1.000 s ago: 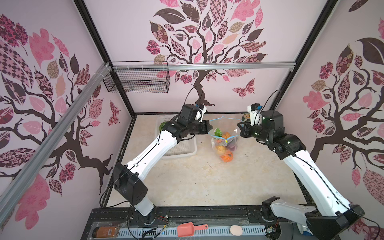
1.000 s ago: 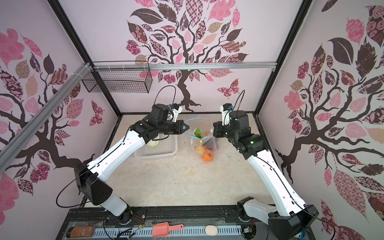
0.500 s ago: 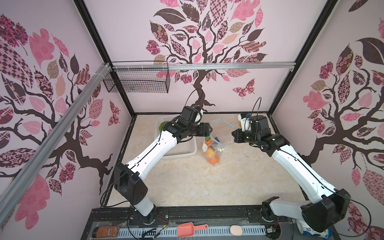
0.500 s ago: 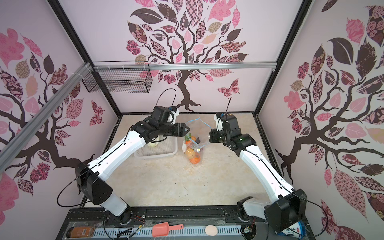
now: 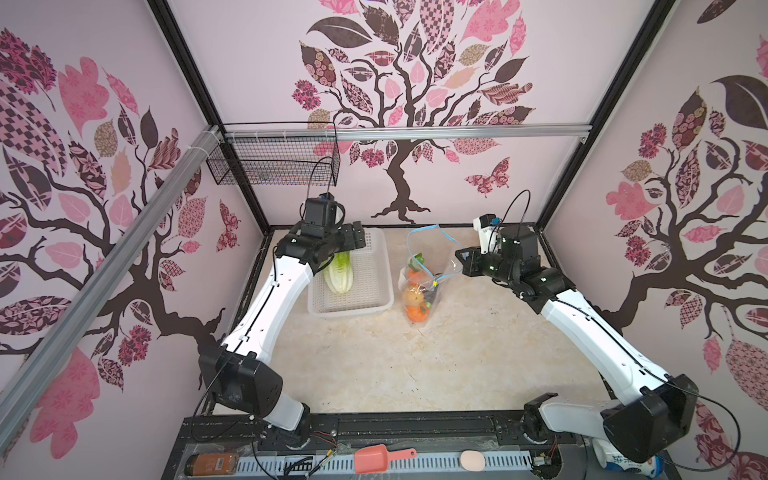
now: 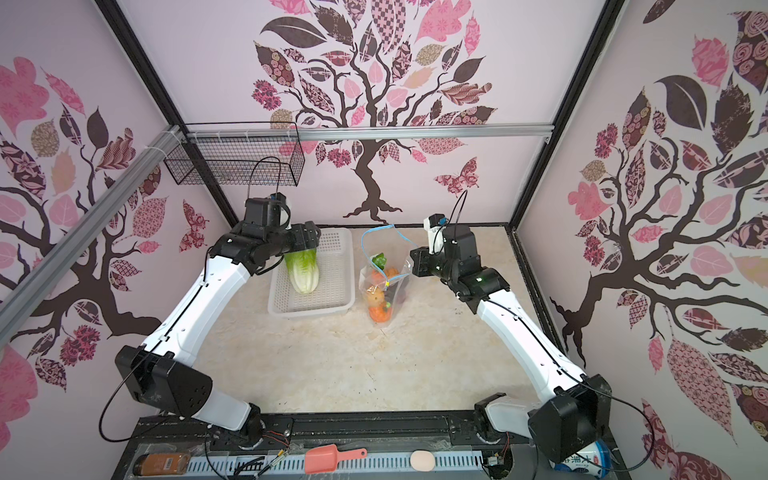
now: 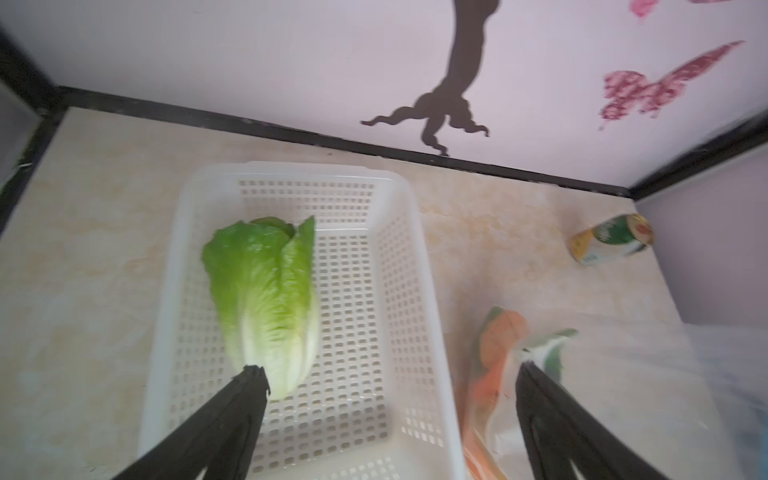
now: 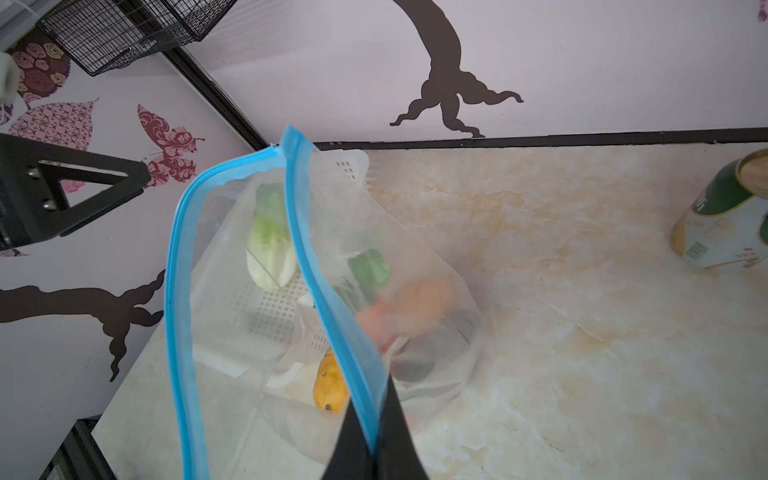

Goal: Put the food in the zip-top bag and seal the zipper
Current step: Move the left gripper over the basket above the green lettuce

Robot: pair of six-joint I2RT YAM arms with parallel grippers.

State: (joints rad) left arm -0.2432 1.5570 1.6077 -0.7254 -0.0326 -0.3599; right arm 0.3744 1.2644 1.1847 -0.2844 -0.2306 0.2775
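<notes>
The white perforated basket [image 5: 376, 297] at the far left of the tabletop [image 5: 374, 365] holds the napa cabbage [image 5: 340, 275], which lies along its left side. Over the basket the left end effector [image 7: 390, 386] is spread wide and grips nothing. Just right of the basket, the zip-top bag [image 6: 401, 272] contains the carrot [image 6: 388, 275], the pumpkin [image 6: 380, 313] and other vegetables, and its mouth gapes open. The right end effector [image 8: 374, 440] is clamped on the zipper [image 8: 316, 266], holding that edge up.

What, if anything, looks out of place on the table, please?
A can stands upright near the back wall. The cabbage lies in the basket, not the bag.
</notes>
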